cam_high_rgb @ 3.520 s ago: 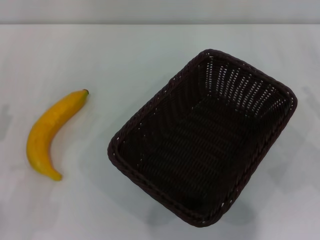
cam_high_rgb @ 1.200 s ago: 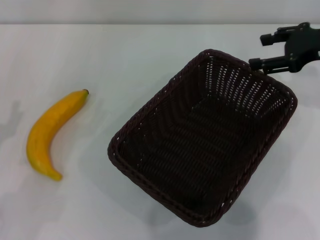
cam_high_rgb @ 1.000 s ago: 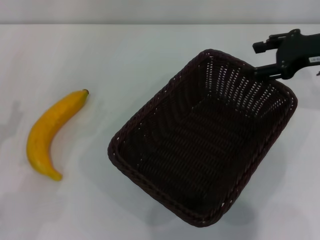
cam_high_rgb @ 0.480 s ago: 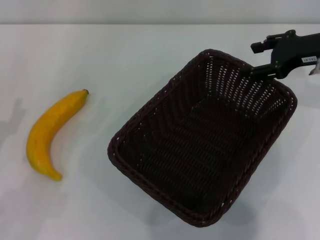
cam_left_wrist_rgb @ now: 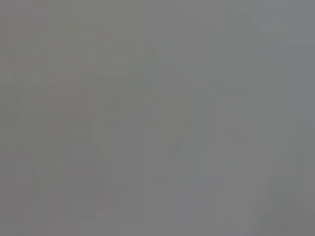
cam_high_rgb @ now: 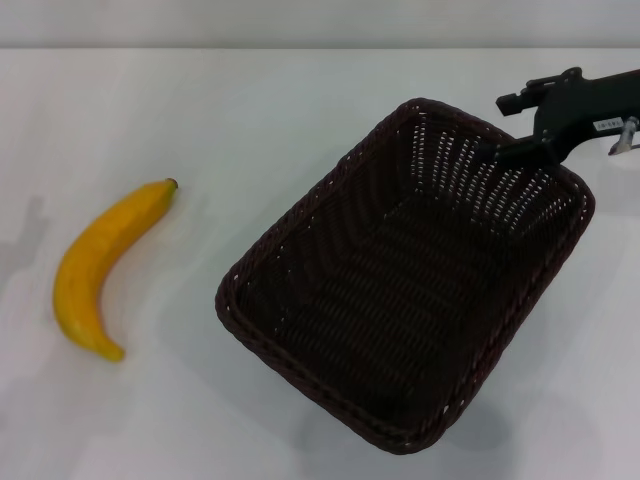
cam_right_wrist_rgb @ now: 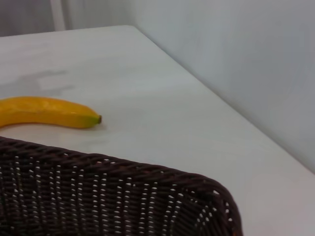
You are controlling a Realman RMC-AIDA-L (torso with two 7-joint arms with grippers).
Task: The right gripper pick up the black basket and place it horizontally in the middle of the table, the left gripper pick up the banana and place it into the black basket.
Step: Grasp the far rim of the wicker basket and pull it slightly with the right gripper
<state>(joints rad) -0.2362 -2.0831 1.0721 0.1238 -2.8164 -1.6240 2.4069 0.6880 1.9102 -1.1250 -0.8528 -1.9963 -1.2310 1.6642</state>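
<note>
The black basket (cam_high_rgb: 400,290) lies at an angle on the white table (cam_high_rgb: 250,110), right of centre, and is empty. My right gripper (cam_high_rgb: 505,125) is at the basket's far right rim. It is open, with one finger over the inside of the wall and the other outside it. The banana (cam_high_rgb: 100,265) lies on the table at the left, stem end pointing away. The right wrist view shows the basket rim (cam_right_wrist_rgb: 123,196) close up and the banana (cam_right_wrist_rgb: 44,112) beyond it. My left gripper is out of view; the left wrist view shows only blank grey.
A faint shadow falls on the table at the far left edge (cam_high_rgb: 30,225). The table's far edge meets a grey wall (cam_high_rgb: 320,20). Bare tabletop lies between the banana and the basket.
My right gripper has come in from the right and moved left and down to the basket's far rim. The basket and banana have not moved.
</note>
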